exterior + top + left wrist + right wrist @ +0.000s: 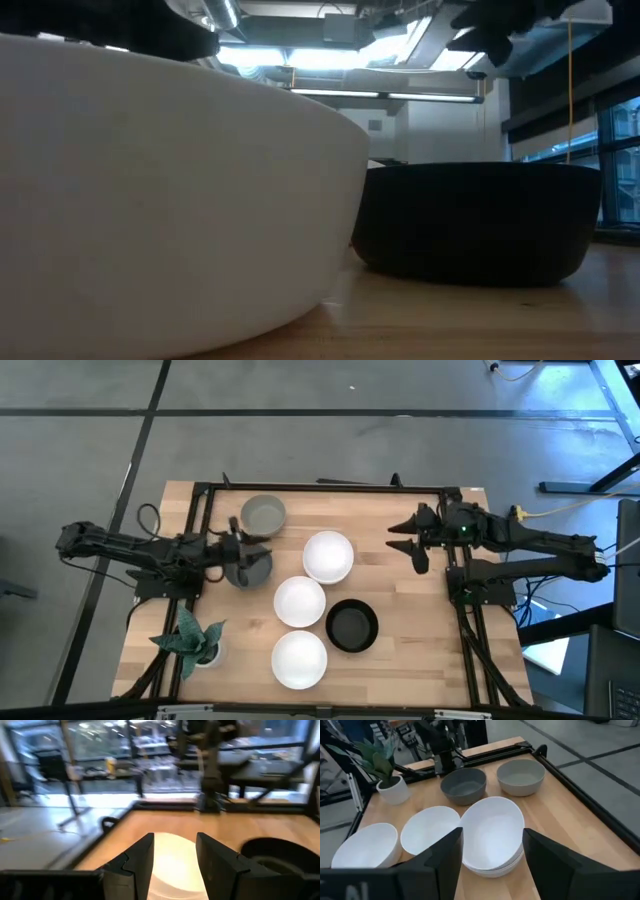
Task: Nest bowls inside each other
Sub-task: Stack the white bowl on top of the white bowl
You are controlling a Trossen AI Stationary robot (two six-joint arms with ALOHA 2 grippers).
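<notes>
My left gripper (238, 550) (175, 840) is open and level over the right part of a dark grey bowl (250, 567) (463, 785). Nothing lies between its fingers. A lighter grey bowl (263, 513) (521, 776) stands beyond it, toward the far edge. At mid-table a stack of nested white bowls (328, 556) (492, 832) rests on its base. Two single white bowls (300, 601) (299, 659) and a black bowl (352, 625) (480, 220) stand nearer the front. My right gripper (407, 545) (492, 837) is open and hangs in the air to the right of the white stack.
A small green potted plant (195, 640) (387, 770) stands at the near left corner. A black frame (330, 488) runs along the table's far edge and down both sides. Bare wood (420, 630) lies right of the black bowl.
</notes>
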